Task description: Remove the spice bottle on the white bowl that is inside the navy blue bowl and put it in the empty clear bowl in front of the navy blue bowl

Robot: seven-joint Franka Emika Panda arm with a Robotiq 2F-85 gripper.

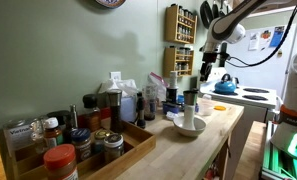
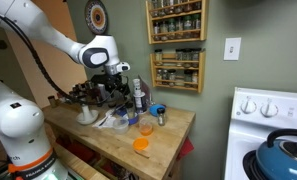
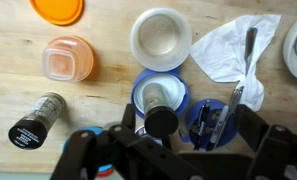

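In the wrist view the spice bottle [image 3: 160, 112], pale with a black cap, stands upright in a white bowl inside the navy blue bowl [image 3: 138, 92]. The empty clear bowl [image 3: 161, 38] sits just beyond it. My gripper [image 3: 188, 135] is open and empty, above the bottle, with its fingers to either side of the bottle and the blue cup. In an exterior view the gripper [image 1: 210, 66] hangs well above the bottle [image 1: 189, 104] and the bowl [image 1: 188, 127]. In an exterior view the gripper [image 2: 113, 84] does not hide the bowls.
A blue cup of pens [image 3: 213, 120] stands right beside the navy bowl. A crumpled white tissue [image 3: 220, 48], an orange plastic tub [image 3: 68, 58], an orange lid [image 3: 56, 8] and a standing pepper bottle [image 3: 36, 120] are around. Crates of jars [image 1: 78, 145] and a stove [image 1: 250, 95] flank the counter.
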